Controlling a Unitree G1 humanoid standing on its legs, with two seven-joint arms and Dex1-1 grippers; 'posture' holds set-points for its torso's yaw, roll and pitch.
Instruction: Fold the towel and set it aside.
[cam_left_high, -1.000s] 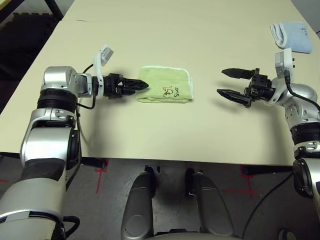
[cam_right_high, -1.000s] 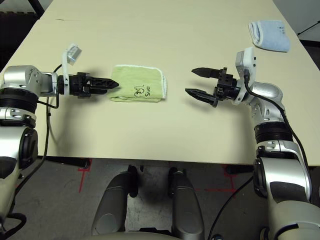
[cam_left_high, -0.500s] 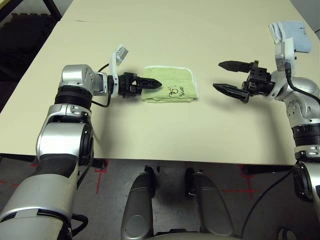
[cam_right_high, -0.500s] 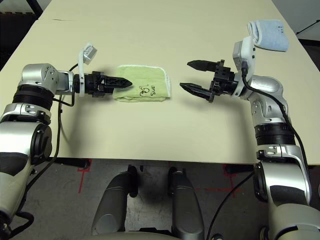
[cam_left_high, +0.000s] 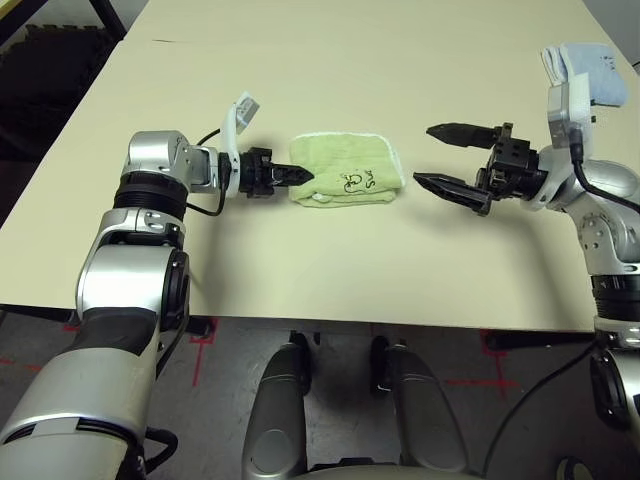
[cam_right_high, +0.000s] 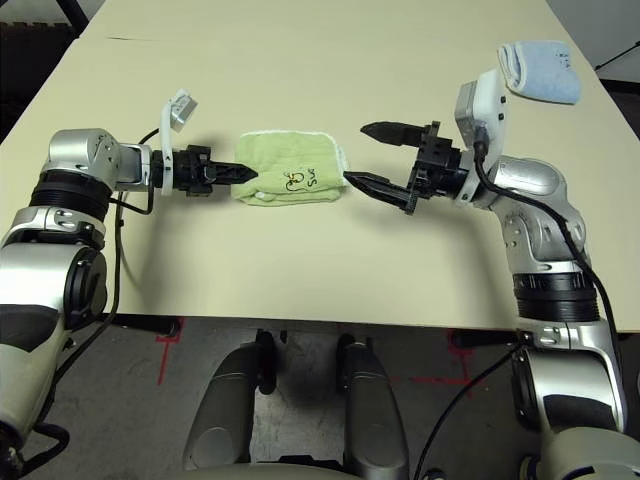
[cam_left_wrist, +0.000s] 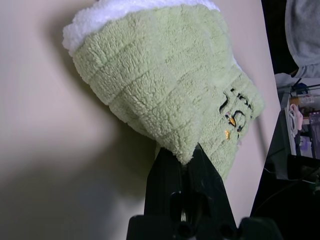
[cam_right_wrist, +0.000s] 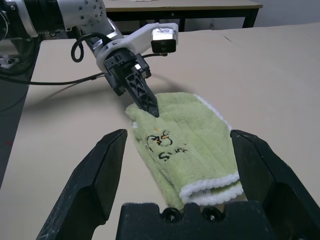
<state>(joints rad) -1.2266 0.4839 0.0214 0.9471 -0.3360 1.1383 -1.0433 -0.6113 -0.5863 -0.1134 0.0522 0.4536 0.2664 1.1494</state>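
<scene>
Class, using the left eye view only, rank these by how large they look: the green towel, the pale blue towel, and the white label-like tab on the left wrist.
1. Green towel, largest.
2. Pale blue towel, though it lies farther away and is cut by the picture's edge, so unsure.
3. White tab, smallest.

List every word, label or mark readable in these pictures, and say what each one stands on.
"Sun" (last letters unclear): dark embroidered lettering beside a small embroidered figure on the folded light green terry towel, best seen in the right wrist view.
The pale blue folded towel at the table's far corner carries small dark marks; nothing on it is readable.
Nothing else is readable.
</scene>
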